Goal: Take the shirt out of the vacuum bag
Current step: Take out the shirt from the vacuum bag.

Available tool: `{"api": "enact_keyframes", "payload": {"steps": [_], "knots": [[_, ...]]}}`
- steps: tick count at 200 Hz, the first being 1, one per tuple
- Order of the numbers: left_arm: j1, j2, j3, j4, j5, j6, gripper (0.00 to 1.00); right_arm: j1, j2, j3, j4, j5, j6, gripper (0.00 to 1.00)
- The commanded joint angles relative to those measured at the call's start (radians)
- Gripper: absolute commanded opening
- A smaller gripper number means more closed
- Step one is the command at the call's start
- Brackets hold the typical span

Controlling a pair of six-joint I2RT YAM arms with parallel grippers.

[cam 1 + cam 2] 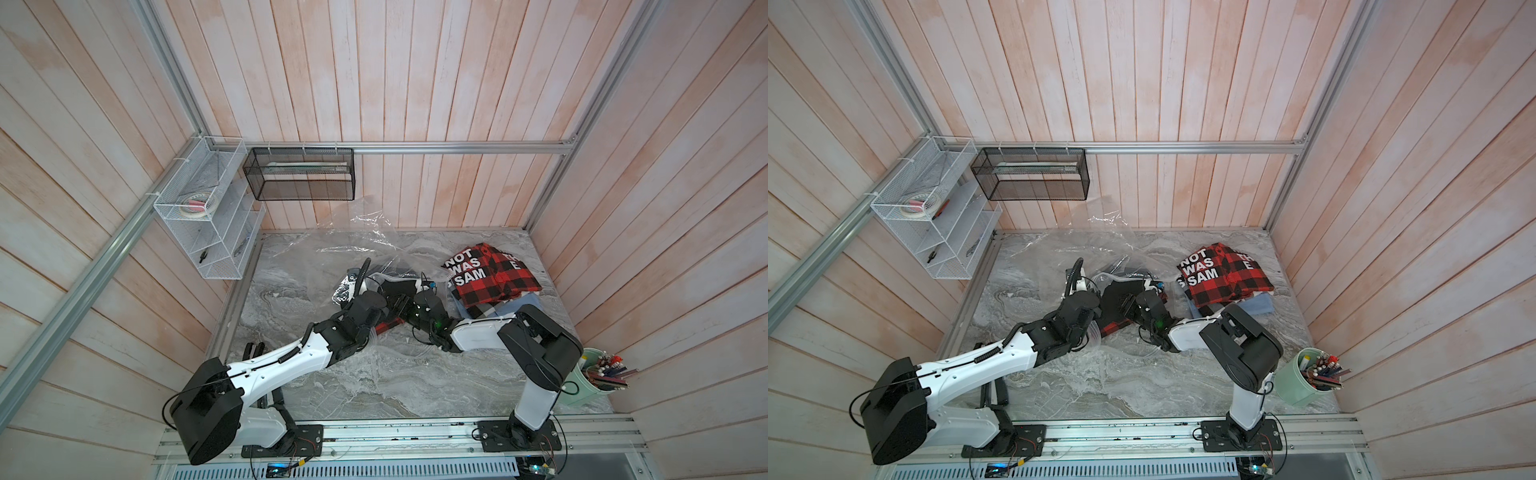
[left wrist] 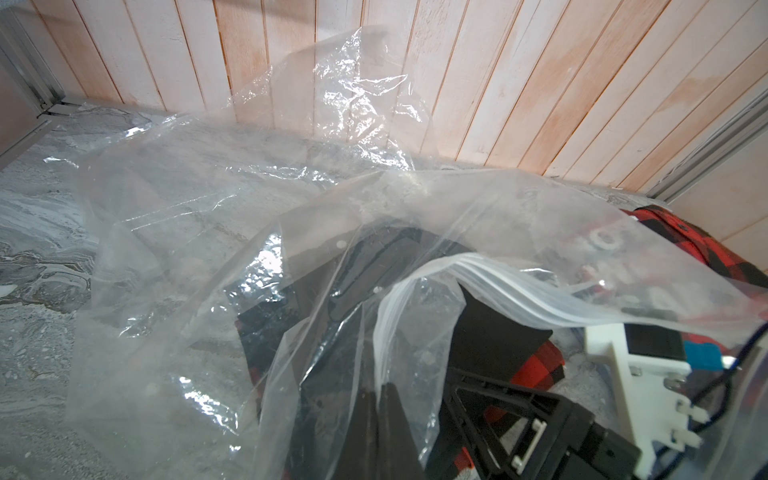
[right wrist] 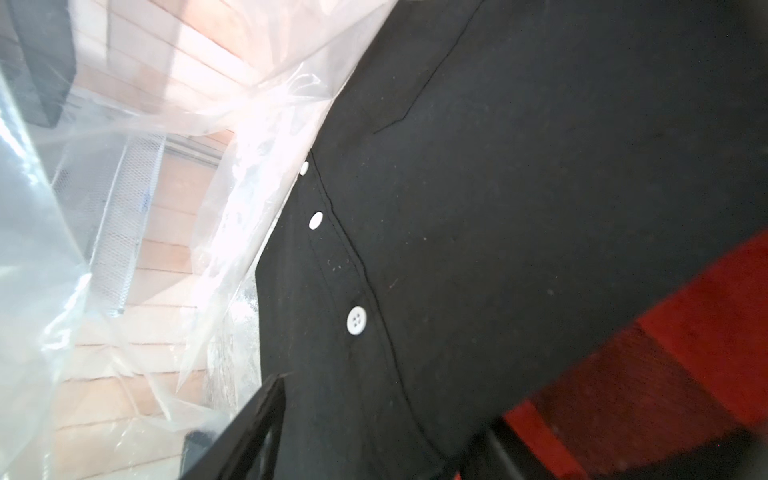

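Note:
The vacuum bag [image 1: 361, 241] [image 1: 1100, 245] is clear, crinkled plastic lying at the back middle of the table, with one corner standing against the wall. Inside its mouth lies the shirt [image 3: 519, 208] [image 1: 1113, 299], black with white buttons and a red plaid part [image 1: 388, 326]. My left gripper [image 2: 380, 388] is shut on the bag's upper film next to the white zip edge [image 2: 478, 270] and holds it up. My right gripper [image 3: 386, 399] reaches into the mouth, its jaws apart with one finger on each side of the black cloth. Its finger [image 2: 519, 415] shows in the left wrist view.
A second red plaid shirt printed with white letters [image 1: 490, 274] lies on blue cloth [image 1: 515, 309] at the back right. A green cup of pens [image 1: 590, 382] stands at the front right. A white wire rack [image 1: 208, 216] and a black mesh basket [image 1: 299, 174] hang on the walls.

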Motion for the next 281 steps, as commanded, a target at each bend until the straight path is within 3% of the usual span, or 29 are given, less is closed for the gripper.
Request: {"api": "enact_keyframes", "payload": {"steps": [1,70,98,140,202,258,281], "knots": [[-0.005,-0.016,-0.018,-0.006,-0.014,-0.021,0.00,-0.013,0.052,0.022,0.017,-0.005,-0.015,0.64],[-0.004,-0.010,-0.026,0.003,-0.018,-0.022,0.00,-0.003,0.101,-0.009,0.099,-0.023,0.004,0.63],[-0.004,0.003,-0.019,0.000,-0.011,-0.027,0.00,-0.004,0.125,0.011,0.140,-0.011,-0.001,0.48],[-0.004,0.006,-0.024,0.002,-0.012,-0.031,0.00,-0.014,0.129,0.027,0.181,0.010,-0.008,0.34],[-0.004,0.021,-0.029,0.011,0.002,-0.047,0.00,-0.039,0.124,0.066,0.178,0.024,-0.021,0.32],[-0.004,0.027,-0.024,0.010,0.005,-0.050,0.00,-0.050,0.117,0.081,0.184,0.009,-0.038,0.00],[-0.003,0.029,-0.031,0.018,0.004,-0.053,0.00,-0.050,0.087,0.052,0.188,0.002,-0.044,0.00]]}}
